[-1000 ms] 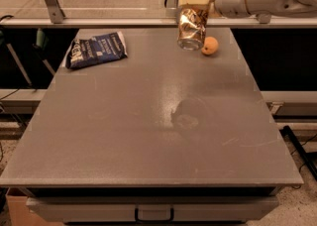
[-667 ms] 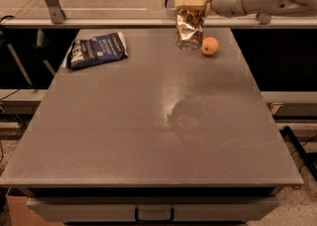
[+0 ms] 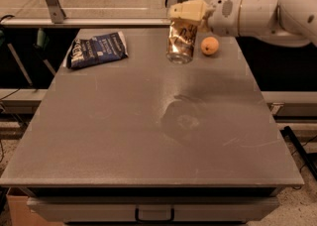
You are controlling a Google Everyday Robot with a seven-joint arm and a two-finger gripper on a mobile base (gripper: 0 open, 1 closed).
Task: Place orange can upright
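The orange can [image 3: 181, 44] has orange-gold and white patterned sides and is held roughly upright in the air over the back of the grey table [image 3: 124, 136], right of centre. My gripper [image 3: 187, 14] reaches in from the right on a white arm [image 3: 257, 12] and is shut on the can's top end. The can's silver bottom is well clear of the tabletop.
A small round orange fruit [image 3: 209, 45] lies just right of the can. A dark blue snack bag [image 3: 97, 50] lies at the back left. A metal rail [image 3: 89, 22] runs behind the table. The table's right edge drops to the floor.
The gripper and the can have moved down and a little to the left, closer to the tabletop. The fruit and the bag have not moved.
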